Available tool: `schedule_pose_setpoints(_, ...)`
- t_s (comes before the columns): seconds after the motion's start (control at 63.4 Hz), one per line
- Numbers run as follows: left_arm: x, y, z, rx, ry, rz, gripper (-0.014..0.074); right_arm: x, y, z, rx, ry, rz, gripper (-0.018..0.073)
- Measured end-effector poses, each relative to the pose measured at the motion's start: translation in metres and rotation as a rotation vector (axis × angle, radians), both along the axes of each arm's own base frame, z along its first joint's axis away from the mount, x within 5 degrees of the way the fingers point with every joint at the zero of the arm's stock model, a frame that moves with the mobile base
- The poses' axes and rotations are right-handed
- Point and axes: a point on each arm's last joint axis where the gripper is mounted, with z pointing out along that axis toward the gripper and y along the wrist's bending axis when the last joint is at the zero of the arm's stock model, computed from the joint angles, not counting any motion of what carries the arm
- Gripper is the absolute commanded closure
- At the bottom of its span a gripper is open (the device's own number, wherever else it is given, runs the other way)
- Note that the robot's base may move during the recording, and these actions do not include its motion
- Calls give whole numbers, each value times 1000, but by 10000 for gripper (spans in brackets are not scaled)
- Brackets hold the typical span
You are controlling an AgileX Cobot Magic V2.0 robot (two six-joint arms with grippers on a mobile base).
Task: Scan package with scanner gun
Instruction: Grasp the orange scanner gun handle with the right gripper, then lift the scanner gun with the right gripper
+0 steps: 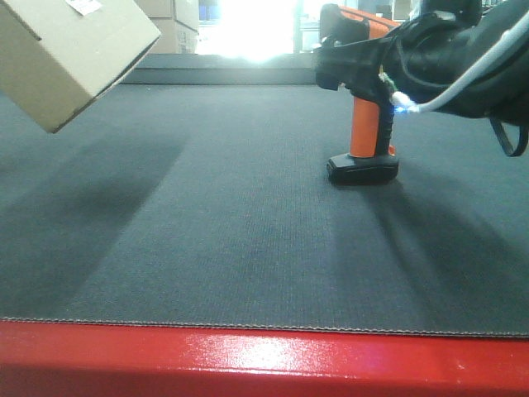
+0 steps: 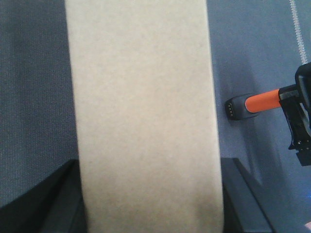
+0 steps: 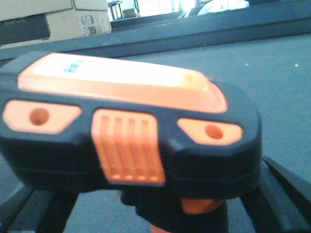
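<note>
Left gripper (image 2: 148, 199) closed on the package (image 1: 66, 58): in the left wrist view the box fills the gap between the dark fingers (image 2: 46, 206), plain brown face toward the camera. The front view has the package in the air at upper left, tilted, well clear of the grey mat (image 1: 207, 240), white label (image 1: 83, 7) just showing on its top face at the frame edge. Right gripper (image 3: 155, 211) clamped on the scanner gun (image 1: 364, 124); its fingers (image 3: 286, 194) flank the body under the black-and-orange head, which fills the right wrist view, blurred. The gun stands upright, orange handle vertical, flat black base down on the mat or just off it; contact can't be confirmed from this angle. Small blue light on at the arm beside the handle, white cable (image 1: 475, 70) running off to the right. Package and gun well apart, package to the left and higher. Red edge (image 1: 248, 364) along the near side of the mat. Cardboard boxes (image 3: 63, 22) with a dark panel in the background.
</note>
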Motion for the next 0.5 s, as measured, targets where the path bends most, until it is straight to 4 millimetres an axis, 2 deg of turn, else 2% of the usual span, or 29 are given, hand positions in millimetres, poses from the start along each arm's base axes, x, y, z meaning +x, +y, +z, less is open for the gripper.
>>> schedule_pose_setpoints(0.173, 0, 0, 0, 0, 0, 0, 708, 2, 0, -10, -18, 13, -5, 0)
schedule_pose_setpoints(0.505, 0, 0, 0, 2, 0, 0, 708, 4, -1, -3, -18, -45, -24, 0)
